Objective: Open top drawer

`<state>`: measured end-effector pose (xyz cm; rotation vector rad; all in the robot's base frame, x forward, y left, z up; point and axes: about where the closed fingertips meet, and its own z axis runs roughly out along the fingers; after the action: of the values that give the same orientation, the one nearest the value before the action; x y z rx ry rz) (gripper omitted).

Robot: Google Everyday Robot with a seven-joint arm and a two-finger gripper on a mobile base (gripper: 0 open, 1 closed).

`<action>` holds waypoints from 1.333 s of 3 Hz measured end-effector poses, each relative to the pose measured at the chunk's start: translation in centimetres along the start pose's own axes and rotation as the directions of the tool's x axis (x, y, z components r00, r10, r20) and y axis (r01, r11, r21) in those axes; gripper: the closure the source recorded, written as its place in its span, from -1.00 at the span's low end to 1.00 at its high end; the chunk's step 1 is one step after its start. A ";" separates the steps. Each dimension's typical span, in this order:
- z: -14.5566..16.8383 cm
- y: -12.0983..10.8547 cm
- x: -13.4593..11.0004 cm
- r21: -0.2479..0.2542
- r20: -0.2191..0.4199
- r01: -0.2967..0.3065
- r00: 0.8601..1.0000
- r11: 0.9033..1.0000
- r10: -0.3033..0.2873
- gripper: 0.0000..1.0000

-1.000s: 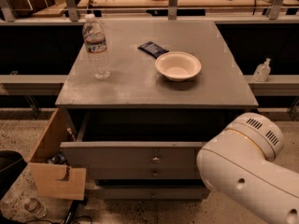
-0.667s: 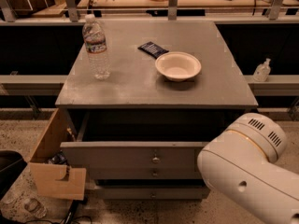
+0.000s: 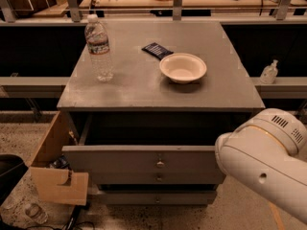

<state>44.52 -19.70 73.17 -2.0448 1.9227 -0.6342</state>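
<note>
Although the gripper was hidden beyond the white rounded arm at near right — state I cannot tell — the wide grey top drawer lay left of it, long axis left-right.

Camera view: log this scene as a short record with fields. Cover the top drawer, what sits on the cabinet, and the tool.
top drawer: pulled out, dark inside exposed, brass knob at centre
lower drawers: two fronts below, not pulled out as far
cabinet top: water bottle upright at left; white bowl right of centre; dark packet behind the bowl
tool: not in view; only the white arm shows, lower right
floor, left: tan cardboard box beside the cabinet
</note>
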 end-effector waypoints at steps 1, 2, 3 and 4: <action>1.8 -3.9 2.1 0.094 0.018 -0.017 1.000 0.995 0.015 1.00; 3.4 -7.8 3.3 0.151 0.045 -0.027 0.999 0.988 0.020 1.00; 5.6 -10.6 3.2 0.167 0.094 -0.042 0.995 0.985 0.027 1.00; 6.2 -10.4 2.8 0.158 0.108 -0.046 0.994 0.986 0.029 1.00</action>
<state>56.70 -22.24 73.10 -1.9010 1.7857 -0.6365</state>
